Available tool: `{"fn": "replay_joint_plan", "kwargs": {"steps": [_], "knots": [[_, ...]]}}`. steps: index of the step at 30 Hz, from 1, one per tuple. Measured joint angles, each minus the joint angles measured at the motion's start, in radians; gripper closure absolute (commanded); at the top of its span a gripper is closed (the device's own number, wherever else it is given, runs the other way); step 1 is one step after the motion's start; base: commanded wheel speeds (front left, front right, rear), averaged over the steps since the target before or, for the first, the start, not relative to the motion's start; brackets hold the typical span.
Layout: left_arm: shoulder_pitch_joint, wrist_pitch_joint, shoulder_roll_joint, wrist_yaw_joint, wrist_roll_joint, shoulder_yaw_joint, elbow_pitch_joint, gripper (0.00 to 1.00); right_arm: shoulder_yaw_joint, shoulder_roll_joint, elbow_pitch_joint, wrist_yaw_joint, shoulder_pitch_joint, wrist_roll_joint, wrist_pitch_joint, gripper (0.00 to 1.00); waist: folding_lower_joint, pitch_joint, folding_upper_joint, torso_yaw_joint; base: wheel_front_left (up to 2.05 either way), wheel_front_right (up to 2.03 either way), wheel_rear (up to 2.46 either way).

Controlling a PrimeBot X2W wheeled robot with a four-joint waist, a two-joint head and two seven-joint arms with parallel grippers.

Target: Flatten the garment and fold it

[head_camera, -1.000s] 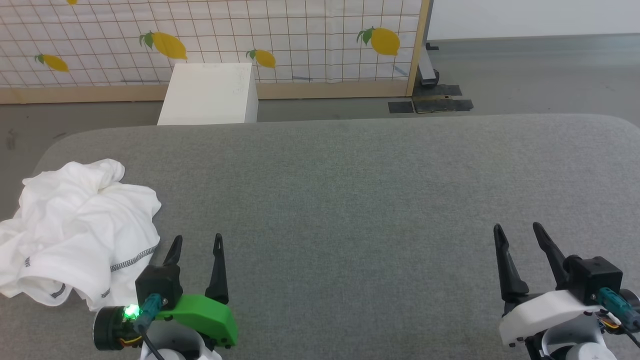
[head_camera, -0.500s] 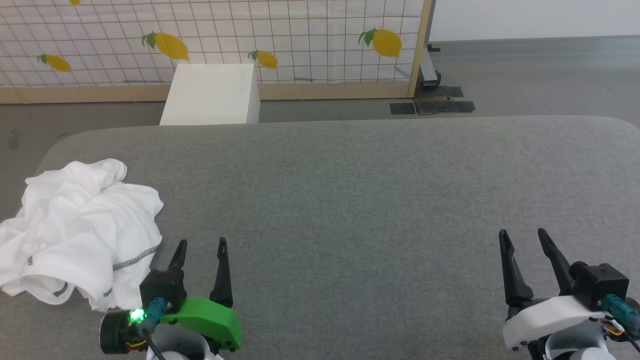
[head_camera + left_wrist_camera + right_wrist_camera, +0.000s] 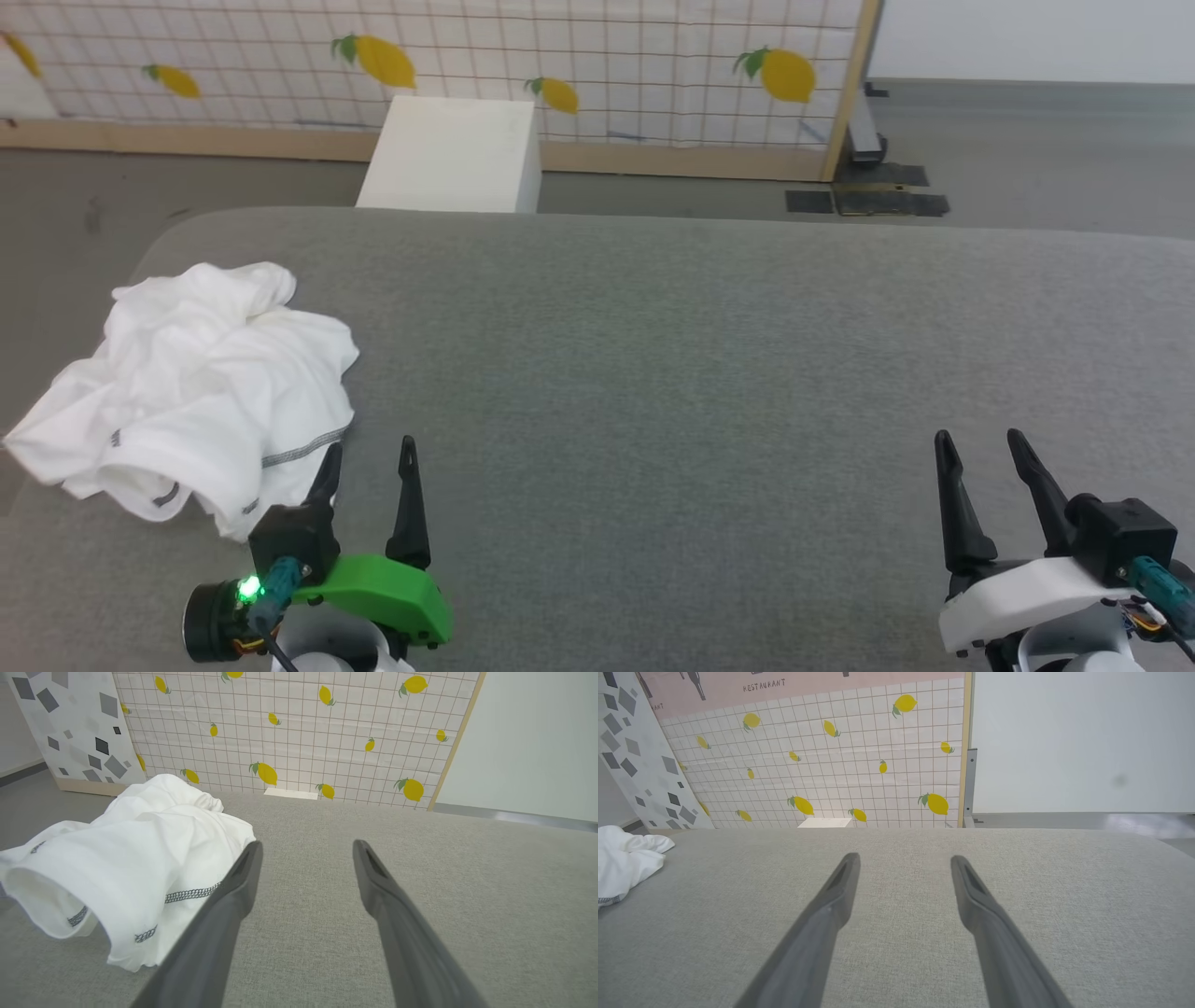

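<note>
Garment (image 3: 201,373) is lying in a crumpled heap along the left edge of the bench (image 3: 653,373), toward the far-left corner, with one lobe seeming to be spilling over that edge. The fabric is reading as thin, soft and light. It is likely to drape, bunch and drag on the bench cloth rather than slide, with nothing stiff or fragile in it. The best hold is looking like the stitched hem (image 3: 191,895), facing the near edge, pinching one layer only so the heap is opening out. Left gripper (image 3: 371,444) is hovering low by the near edge, fingers pointing toward the far edge, spread wide and empty, just beside that hem; contact is not clear. Right gripper (image 3: 977,434) is hovering near the near-right corner, well apart from the garment, equally wide and empty.
</note>
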Motion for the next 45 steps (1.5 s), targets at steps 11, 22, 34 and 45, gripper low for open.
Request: {"fn": "replay_joint_plan", "kwargs": {"steps": [11,22,34,45], "knots": [[0.000,-0.026,0.002,0.011,-0.020,0.001,0.017,0.00,0.010,0.000,0.025,0.000,0.000,0.016,-0.027,0.00,0.0000,0.012,0.0000,0.171,0.00,0.00,0.00],[0.005,-0.048,0.002,0.026,-0.037,0.000,0.026,0.00,0.023,0.001,0.035,0.000,0.000,0.023,-0.039,0.00,0.0000,0.019,0.0000,0.347,0.00,0.00,0.00],[0.020,-0.074,0.002,0.037,-0.066,-0.002,0.032,0.00,0.025,0.001,0.059,0.000,0.000,0.050,-0.055,0.00,0.0000,0.024,0.0000,0.515,-0.03,-0.03,-0.03],[0.033,-0.096,0.000,0.063,-0.083,-0.018,0.036,0.00,0.026,0.001,0.074,0.000,0.020,0.070,-0.066,0.00,0.0000,0.032,0.0000,0.606,-0.04,-0.04,-0.04]]}}
